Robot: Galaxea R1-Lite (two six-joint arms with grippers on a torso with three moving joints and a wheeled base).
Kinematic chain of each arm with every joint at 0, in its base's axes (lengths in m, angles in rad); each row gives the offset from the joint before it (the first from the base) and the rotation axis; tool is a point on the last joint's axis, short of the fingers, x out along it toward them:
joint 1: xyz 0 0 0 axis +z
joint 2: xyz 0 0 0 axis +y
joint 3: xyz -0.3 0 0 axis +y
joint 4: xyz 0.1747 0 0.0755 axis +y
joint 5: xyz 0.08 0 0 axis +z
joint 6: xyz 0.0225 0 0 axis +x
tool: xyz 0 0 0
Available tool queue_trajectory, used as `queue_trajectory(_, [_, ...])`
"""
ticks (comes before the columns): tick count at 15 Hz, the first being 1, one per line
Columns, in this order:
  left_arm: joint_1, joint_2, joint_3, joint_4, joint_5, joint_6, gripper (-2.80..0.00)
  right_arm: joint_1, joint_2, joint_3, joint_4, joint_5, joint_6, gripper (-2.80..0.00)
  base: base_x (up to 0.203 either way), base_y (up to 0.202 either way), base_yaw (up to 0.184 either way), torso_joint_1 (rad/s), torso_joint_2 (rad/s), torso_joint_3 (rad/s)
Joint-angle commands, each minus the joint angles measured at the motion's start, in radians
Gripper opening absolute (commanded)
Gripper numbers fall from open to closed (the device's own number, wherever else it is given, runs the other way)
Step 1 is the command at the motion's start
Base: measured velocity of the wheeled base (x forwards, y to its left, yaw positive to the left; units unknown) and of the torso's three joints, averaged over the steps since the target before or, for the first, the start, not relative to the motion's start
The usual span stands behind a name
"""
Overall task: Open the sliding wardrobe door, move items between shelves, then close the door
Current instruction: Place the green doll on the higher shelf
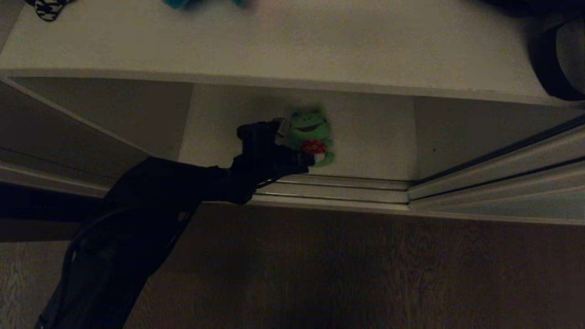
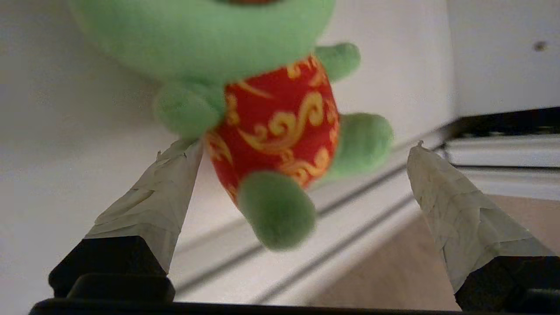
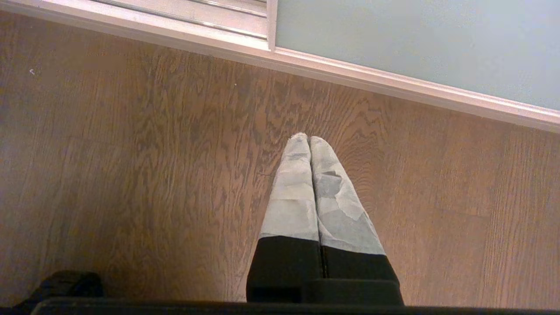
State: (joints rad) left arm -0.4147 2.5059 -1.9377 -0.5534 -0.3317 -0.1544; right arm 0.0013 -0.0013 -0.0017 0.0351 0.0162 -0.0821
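Down low, the green frog toy (image 2: pixel 271 131) lies between the wide-spread left gripper (image 2: pixel 302 148).

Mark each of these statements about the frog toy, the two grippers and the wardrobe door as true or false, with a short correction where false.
1. The left gripper stands open around the green frog toy. True.
2. The frog toy lies on the wooden floor. False: it rests on the white lower shelf inside the wardrobe.
3. The right gripper is shut and holds nothing, hanging over the floor. True.
4. The sliding wardrobe door covers the frog's compartment. False: it is slid aside to the right, so the compartment is open.
5. The frog wears a blue outfit. False: it is red with yellow swirls.
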Motion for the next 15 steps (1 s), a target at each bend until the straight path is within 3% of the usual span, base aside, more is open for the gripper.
queue_trajectory(1, [0.0, 0.043, 0.001, -0.022, 0.01, 0.019, 0.0, 0.0, 0.0, 0.0, 0.0, 0.001, -0.001, -2.8, 0.0, 0.0, 0.0, 0.0, 0.0, 0.0])
queue_trajectory(15, [-0.003, 0.071, -0.006, -0.114, 0.033, 0.022, 0.0, 0.0, -0.002, 0.0, 0.0, 0.001, -0.001, -2.8, 0.0, 0.0, 0.0, 0.0, 0.0, 0.0])
